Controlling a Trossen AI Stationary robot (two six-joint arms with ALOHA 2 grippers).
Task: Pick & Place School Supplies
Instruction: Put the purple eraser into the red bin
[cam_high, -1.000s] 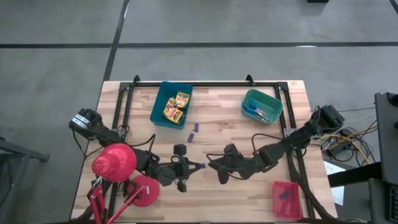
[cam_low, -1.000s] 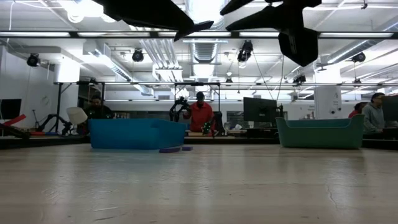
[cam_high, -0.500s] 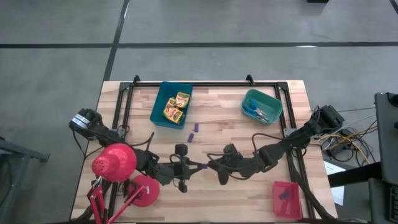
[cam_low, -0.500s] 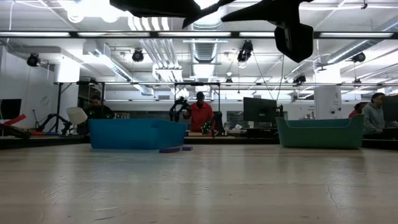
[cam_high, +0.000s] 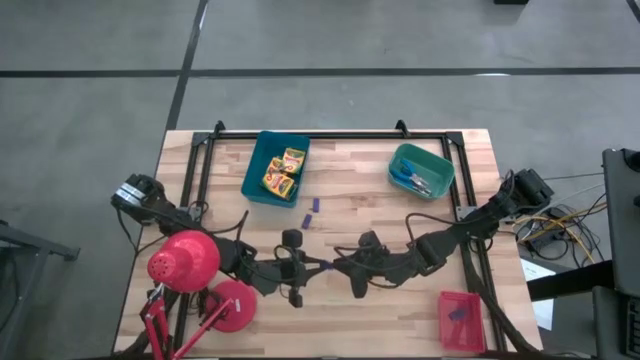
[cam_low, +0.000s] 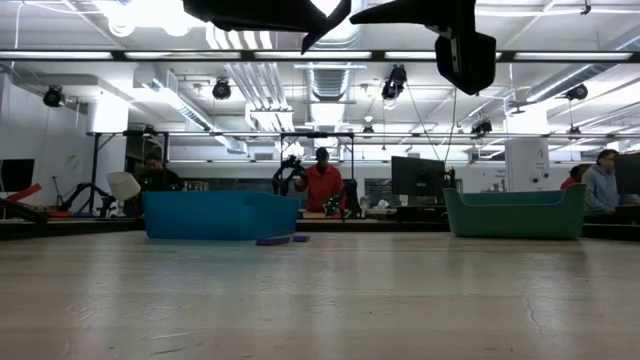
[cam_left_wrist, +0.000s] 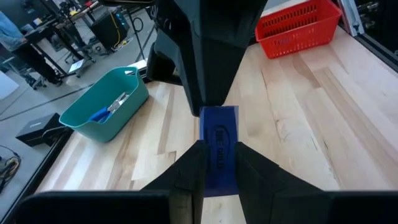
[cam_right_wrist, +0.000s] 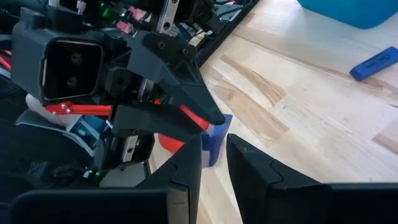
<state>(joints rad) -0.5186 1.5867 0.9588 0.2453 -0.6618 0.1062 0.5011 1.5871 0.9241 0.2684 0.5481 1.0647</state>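
Note:
Over the near middle of the table my left gripper and my right gripper meet tip to tip in the air. Only the left is shut on one small purple stick. Two more purple sticks lie flat on the wood near the blue tray. That tray holds the yellow crayon boxes. Blue-handled scissors lie in the teal tray. Another purple stick lies in the red tray. My left gripper pinches the stick's end between its two fingers, one on each long edge, with the printed face showing between them. The fingers run almost level along the stick. The stick is lifted clear of the table. My right gripper comes from the table's right side, almost level, and its two fingers stand on either side of the stick's other end. In the left wrist view its fingers taper down onto that end. The stick bridges both grippers, clear of the table.
A red desk lamp stands at the near left beside my left arm. A black frame runs along the table's far edge and sides. Bare wood lies between the trays and under the grippers. People stand in the room beyond the far edge.
In the low view the tips of both grippers have tipped upward a little and drawn close together. The stick stays up in the air between them.

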